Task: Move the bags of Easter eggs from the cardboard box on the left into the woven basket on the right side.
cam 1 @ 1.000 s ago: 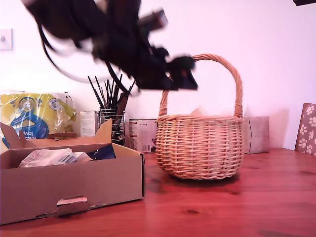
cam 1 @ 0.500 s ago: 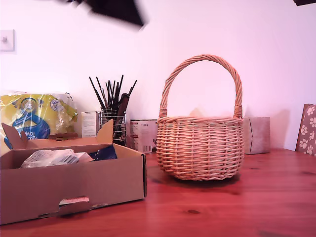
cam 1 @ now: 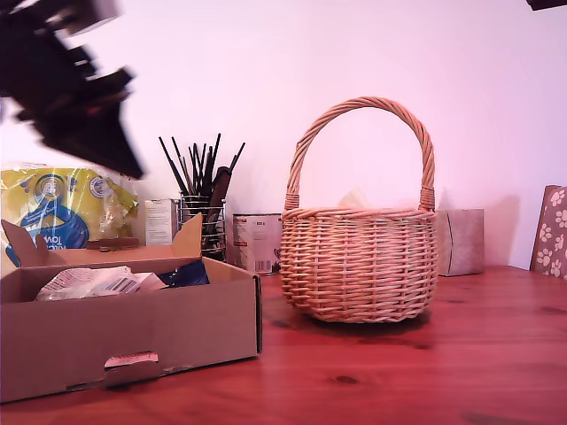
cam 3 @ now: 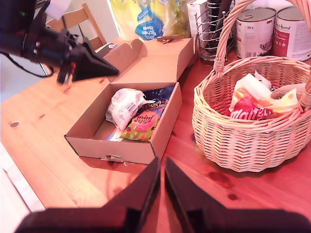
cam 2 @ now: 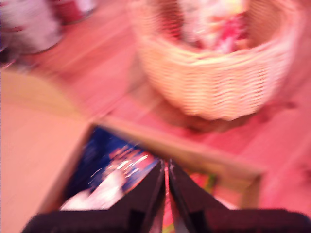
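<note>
My first gripper (cam 2: 166,194) hangs in the air over the cardboard box (cam 3: 160,133), and its two black fingers are pressed close together with nothing between them. That picture is very blurry. Right under its tips I can see a dark blue bag (cam 2: 104,165) inside the box, not touching the gripper. In the exterior view this arm is a dark blur high up at the exterior view's left, above the box (cam 1: 133,332). My second gripper (cam 3: 160,194) is high over the wooden table (cam 3: 48,165), near the front of the box, and its fingers are also together and empty. Inside the box lie a whitish bag (cam 3: 125,104), a dark blue bag (cam 3: 158,97) and a green and pink bag (cam 3: 143,125), all well below both grippers. The woven basket (cam 3: 243,141) stands just beside the box, and a red bag with white letters (cam 3: 250,110) lies inside it.
</note>
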You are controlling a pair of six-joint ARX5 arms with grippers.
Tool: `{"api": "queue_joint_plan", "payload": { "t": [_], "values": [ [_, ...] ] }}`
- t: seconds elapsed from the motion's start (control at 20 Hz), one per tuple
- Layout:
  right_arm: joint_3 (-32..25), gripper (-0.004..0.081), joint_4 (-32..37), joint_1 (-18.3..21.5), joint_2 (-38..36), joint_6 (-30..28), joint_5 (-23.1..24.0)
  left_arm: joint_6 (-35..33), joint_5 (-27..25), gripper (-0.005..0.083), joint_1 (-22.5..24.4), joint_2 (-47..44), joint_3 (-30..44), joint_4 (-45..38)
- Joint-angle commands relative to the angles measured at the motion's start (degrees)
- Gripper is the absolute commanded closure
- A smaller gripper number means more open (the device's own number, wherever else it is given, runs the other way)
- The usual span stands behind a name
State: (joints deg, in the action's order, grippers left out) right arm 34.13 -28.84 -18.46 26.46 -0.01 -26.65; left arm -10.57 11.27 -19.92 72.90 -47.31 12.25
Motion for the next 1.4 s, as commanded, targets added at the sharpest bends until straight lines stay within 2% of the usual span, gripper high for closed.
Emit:
{"api": "queue_joint_plan", "payload": {
  "t": [0.0, 0.05, 0.1, 0.15, 0.2, 0.5, 0.7, 1.0, 1.2, 1.25, 1.35],
  "values": [
    [-1.0, 0.0782, 0.2, 0.1, -0.5, 0.0, -0.2, 1.8, 0.2, 0.0503, -0.2, 1.0, 1.0, -0.4],
    [-1.0, 0.0782, 0.2, 0.1, -0.5, 0.0, -0.2, 2.9, -0.8, 0.0198, 0.0, 1.3, 1.0, -1.3],
    [-1.0, 0.0782, 0.2, 0.1, -0.5, 0.0, -0.2, 3.1, -2.4, -0.0049, 0.0, 1.9, 0.9, -1.6],
    [-1.0, 0.0782, 0.2, 0.1, -0.4, 0.0, -0.2, 3.1, -4.1, 0.0035, 0.0, 2.6, 0.7, -1.6],
    [-1.0, 0.0782, 0.2, 0.1, -0.4, 0.0, -0.2, 3.5, -5.3, 0.0046, 0.0, 3.3, 0.6, -1.6],
    [-1.0, 0.0782, 0.2, 0.1, -0.4, 0.0, -0.2, 3.5, -10.0, 0.0039, 0.0, 9.8, -1.9, 0.2],
    [-1.0, 0.0782, 0.2, 0.1, -0.4, 0.0, -0.2, 4.2, -12.9, -0.0008, 0.1, 15.5, -4.8, 1.9],
    [-1.0, 0.0782, -0.3, 0.1, -0.4, 0.2, -0.2, 6.5, -14.8, -0.0008, 0.5, 25.4, -9.8, 6.9],
    [-1.0, 0.0782, -0.7, 0.1, -0.4, 0.2, -0.2, 7.8, -14.5, -0.0006, 0.6, 28.8, -10.1, 9.2],
    [-1.0, 0.0782, -0.8, 0.1, -0.4, 0.2, -0.2, 7.8, -14.2, 0.0002, 0.6, 29.1, -10.1, 10.3],
    [-1.0, 0.0782, -0.8, 0.1, -0.4, 0.2, -0.2, 7.8, -13.7, 0.0107, 0.7, 29.1, -10.1, 11.8]
  ]
}}
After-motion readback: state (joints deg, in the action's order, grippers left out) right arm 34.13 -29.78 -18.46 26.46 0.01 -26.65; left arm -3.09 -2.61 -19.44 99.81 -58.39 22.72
